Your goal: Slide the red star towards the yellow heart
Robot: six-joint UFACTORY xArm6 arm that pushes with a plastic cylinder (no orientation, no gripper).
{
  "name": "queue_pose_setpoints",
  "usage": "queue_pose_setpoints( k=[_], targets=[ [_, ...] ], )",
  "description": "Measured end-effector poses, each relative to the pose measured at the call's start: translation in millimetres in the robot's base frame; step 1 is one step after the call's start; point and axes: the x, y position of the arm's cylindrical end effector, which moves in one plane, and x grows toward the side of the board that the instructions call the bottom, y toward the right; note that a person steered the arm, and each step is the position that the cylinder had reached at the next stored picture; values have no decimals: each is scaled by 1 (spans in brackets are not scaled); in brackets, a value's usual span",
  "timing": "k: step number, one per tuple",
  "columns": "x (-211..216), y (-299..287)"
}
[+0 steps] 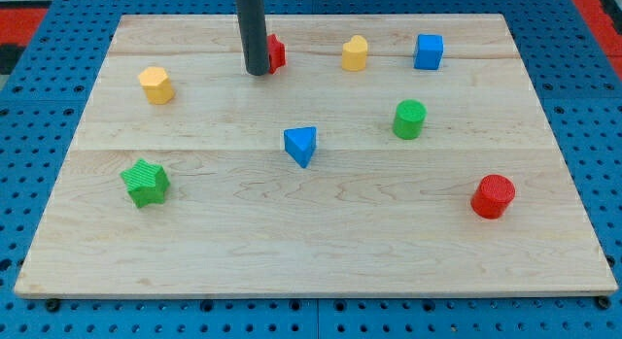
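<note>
The red star [278, 52] lies near the view's top, a little left of centre, and its left part is hidden behind my dark rod. My tip [258, 73] rests on the board, touching or almost touching the star's left side. A yellow block that looks like the heart [355, 53] lies to the right of the star, in the same row near the top. A second yellow block, seemingly a hexagon [155, 84], lies at the upper left, left of my tip.
A blue cube [429, 50] sits right of the heart. A green cylinder [409, 118], a blue triangle [301, 145], a green star [146, 182] and a red cylinder [493, 196] are spread over the wooden board [311, 252].
</note>
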Motion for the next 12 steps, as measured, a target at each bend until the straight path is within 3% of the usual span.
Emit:
queue_pose_setpoints(
  k=[3, 8, 12],
  targets=[
    [-8, -42],
    [-38, -37],
    [-32, -36]
  ],
)
